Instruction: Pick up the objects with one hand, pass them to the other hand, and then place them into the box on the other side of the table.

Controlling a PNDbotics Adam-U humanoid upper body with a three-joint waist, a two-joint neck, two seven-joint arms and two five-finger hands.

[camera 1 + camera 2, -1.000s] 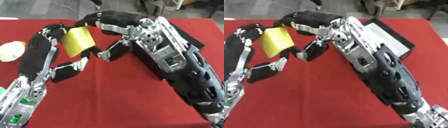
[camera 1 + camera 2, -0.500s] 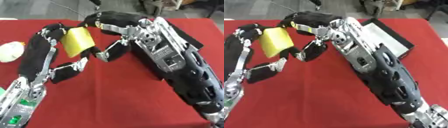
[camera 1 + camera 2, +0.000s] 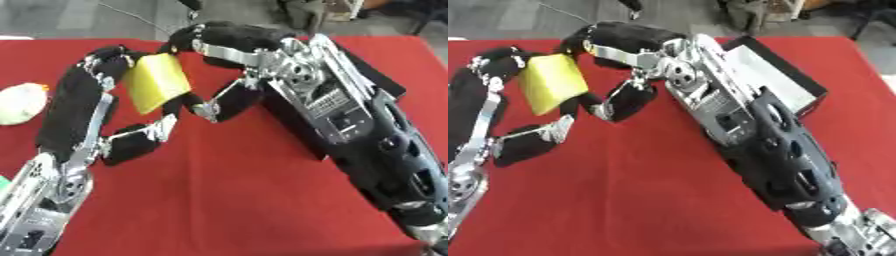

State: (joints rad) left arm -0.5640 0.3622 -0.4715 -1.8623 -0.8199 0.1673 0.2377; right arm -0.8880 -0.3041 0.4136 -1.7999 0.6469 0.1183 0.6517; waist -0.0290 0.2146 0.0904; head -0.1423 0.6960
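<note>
Both hands meet over the red tabletop (image 3: pixel 227 200), at about 11 o'clock from the view centre.

Yellow thick object (image 3: pixel 157 82): rectangular, tilted, held up off the cloth between the two hands. Can't tell what it is beyond a yellow block shape.

Left hand (image 3: pixel 83 107): comes in from 7 o'clock, black padded fingers curled round the left edge and underside of the yellow object, thumb side low at about 5 o'clock of it. Grasping it.

Right hand (image 3: pixel 227 42): arm runs in from 4 o'clock, fingers arch over the top of the yellow object from its 1 o'clock side, one digit reaches down to its lower right corner. Fingers are curled and look to touch the object's upper edge; whether they actually pinch it I can't tell, contact is hidden behind the fingertips.

Box (image 3: pixel 785 75): black outside, pale inside, open top, at 2 o'clock on the tabletop. Mostly hidden behind the right forearm in the left eye view, clearer in the right eye view. Well apart from the yellow object.

White rounded object (image 3: pixel 22 102): lies on the tabletop at 9 o'clock, near the left edge, just beside the left arm but not touching it.
</note>
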